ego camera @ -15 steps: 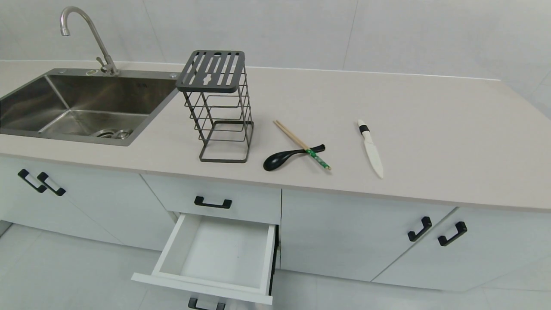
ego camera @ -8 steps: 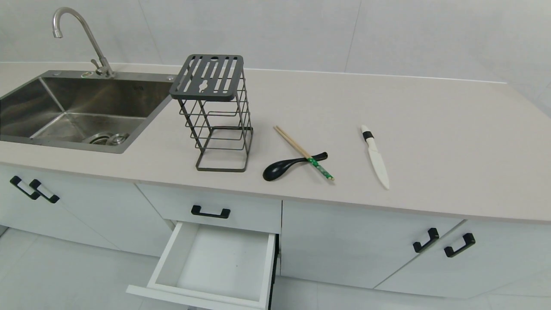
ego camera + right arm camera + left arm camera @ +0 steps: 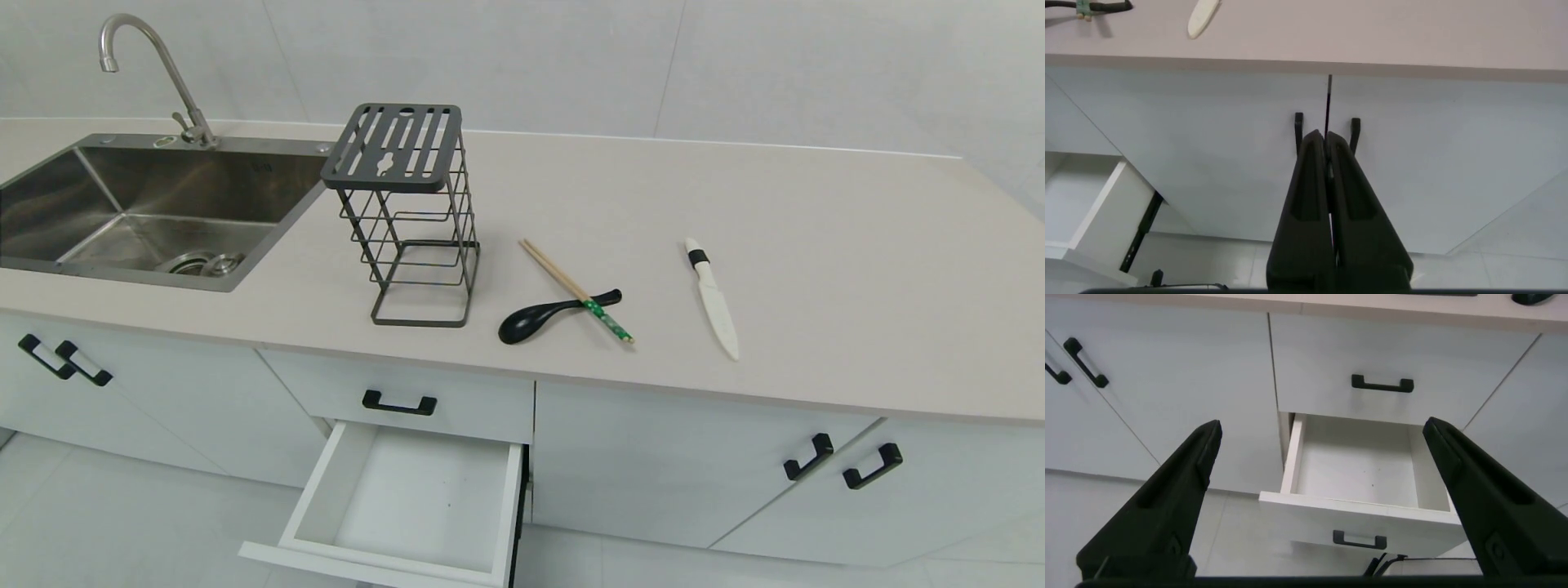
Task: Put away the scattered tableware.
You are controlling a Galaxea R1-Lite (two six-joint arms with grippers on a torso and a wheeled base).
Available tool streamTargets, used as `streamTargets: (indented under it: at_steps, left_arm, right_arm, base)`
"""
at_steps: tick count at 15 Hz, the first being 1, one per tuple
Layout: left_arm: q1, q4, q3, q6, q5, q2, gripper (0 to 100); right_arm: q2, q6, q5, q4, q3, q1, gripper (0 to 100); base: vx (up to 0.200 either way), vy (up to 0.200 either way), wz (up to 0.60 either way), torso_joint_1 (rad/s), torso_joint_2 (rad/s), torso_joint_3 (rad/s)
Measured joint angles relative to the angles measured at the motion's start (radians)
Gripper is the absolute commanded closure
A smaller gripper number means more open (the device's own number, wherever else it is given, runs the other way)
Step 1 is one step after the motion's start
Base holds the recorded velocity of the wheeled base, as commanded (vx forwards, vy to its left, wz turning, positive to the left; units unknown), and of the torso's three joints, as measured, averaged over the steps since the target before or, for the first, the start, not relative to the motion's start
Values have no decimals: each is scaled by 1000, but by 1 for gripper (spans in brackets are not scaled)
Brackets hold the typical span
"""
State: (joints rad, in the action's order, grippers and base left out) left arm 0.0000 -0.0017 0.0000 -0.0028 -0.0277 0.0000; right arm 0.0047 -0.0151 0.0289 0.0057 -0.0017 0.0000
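Left gripper [image 3: 1323, 429]: fingers spread wide, holding nothing. The open drawer [image 3: 1368, 469] lies straight ahead of it, framed between the fingers. Right gripper [image 3: 1327, 139]: fingers pressed together, empty, facing the cabinet door handles [image 3: 1298, 131]. Knife [image 3: 713, 298], chopsticks [image 3: 575, 290] and spoon [image 3: 520, 324] lie on the countertop [image 3: 816, 269], lower than both grippers.

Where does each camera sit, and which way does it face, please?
Head view: on the head, looking down at the countertop with rack, spoon, chopsticks, knife; open drawer below.
Left wrist view: above countertop height, looking down at the cabinet front and drawer, between the fingers of the open left gripper.
Right wrist view: above countertop height, looking down at cabinet doors and the knife's tip, past the shut right gripper.
Shared: drawer, head and left wrist; knife, head and right wrist.
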Motion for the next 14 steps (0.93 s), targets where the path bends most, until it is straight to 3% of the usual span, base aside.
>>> streamTargets:
  at_steps: [7,10,14]
  left_arm:
    - [0,0,0,0,0,0,0]
    - [0,0,0,0,0,0,0]
    - [0,0,0,0,0,0,0]
  right_arm:
    - [0,1,0,0,0,0,100]
    - [0,0,0,1,0,0,100]
    - [0,0,0,2,-1,0,100]
  base:
    - [0,0,0,0,0,0]
    - [0,0,600,1,2,4]
    - [0,0,0,0,0,0]
